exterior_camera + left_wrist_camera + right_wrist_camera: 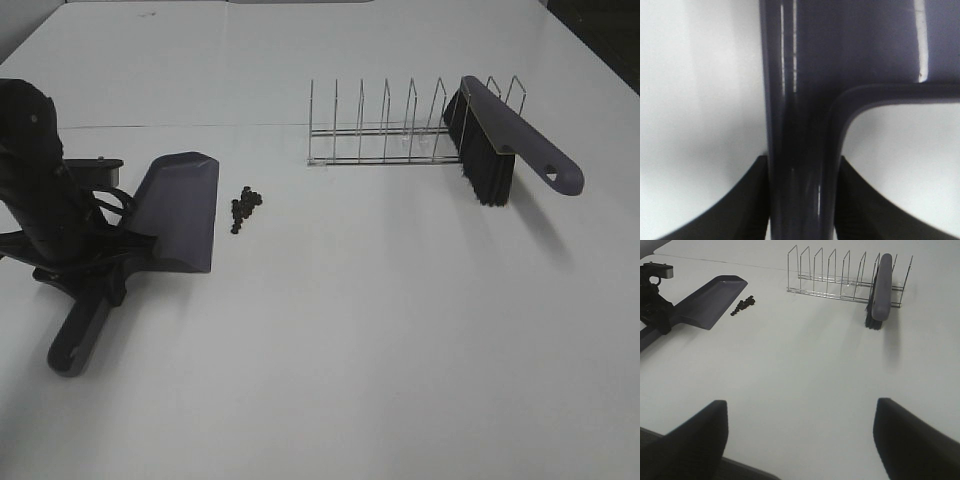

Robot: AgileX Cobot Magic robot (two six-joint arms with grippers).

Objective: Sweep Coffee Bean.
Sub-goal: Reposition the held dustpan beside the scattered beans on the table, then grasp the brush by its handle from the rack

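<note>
The coffee bean pile, several tiny dark pellets, lies on the white table just right of the grey-purple dustpan; it also shows as coffee bean beside the dustpan. My left gripper is shut on the dustpan's handle, with a dark finger on each side of it. A grey-purple brush with black bristles leans in the wire rack. My right gripper is open over bare table, far from the brush.
The wire rack stands at the back centre-right of the white table. My left arm rises at the far left edge.
</note>
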